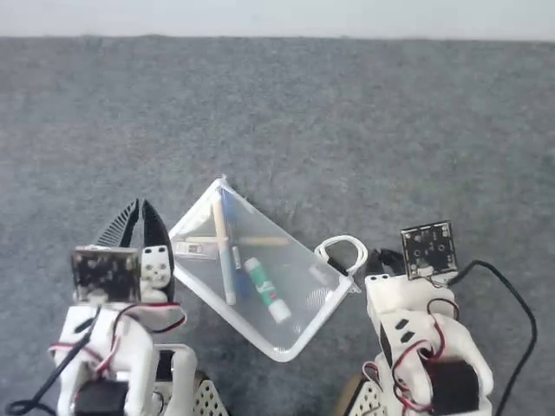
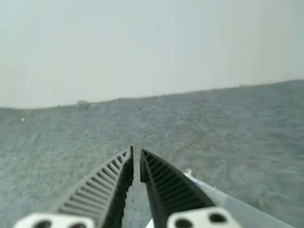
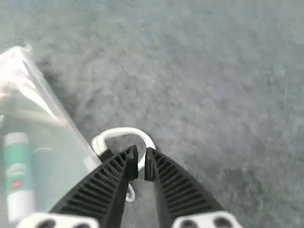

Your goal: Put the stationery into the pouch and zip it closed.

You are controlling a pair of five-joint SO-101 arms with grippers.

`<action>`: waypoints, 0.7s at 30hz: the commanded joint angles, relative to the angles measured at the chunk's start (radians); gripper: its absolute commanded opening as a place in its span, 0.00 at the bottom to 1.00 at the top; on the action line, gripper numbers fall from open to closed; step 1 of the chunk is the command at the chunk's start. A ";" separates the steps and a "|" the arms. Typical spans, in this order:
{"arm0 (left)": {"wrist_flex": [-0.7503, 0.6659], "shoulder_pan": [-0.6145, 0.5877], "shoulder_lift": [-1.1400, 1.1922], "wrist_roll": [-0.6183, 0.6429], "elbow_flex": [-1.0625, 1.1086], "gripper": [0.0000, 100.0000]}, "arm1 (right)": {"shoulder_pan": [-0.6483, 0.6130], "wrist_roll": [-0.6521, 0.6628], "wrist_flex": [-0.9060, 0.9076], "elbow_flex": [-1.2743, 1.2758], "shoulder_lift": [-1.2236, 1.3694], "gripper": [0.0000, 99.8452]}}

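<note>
Lying on grey felt [image 1: 347, 130]: clear rectangular plastic pouch [image 1: 299, 299], white cord loop [image 1: 342, 251].

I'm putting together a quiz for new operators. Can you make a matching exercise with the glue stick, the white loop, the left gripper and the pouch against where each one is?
Things:
1. glue stick
2. white loop
3. left gripper
4. pouch

Places:
A. lying on the grey table cover
B. at the right corner of the pouch
C. inside the pouch
D. beside the pouch, holding nothing

Pairs: 1-C; 2-B; 3-D; 4-A
</note>
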 commanded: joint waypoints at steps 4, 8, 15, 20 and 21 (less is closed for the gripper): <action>-0.051 -0.035 0.006 -0.011 0.119 0.01 | 0.041 0.012 -0.012 0.086 0.002 0.01; -0.074 -0.034 0.006 -0.006 0.203 0.01 | 0.088 0.012 -0.013 0.138 0.002 0.01; -0.074 -0.035 0.006 -0.011 0.367 0.01 | 0.127 0.012 -0.024 0.292 0.002 0.01; -0.075 -0.034 0.006 -0.012 0.441 0.01 | 0.128 0.012 -0.076 0.446 0.002 0.01; -0.075 -0.034 0.006 -0.012 0.452 0.01 | 0.128 0.012 -0.074 0.451 0.002 0.01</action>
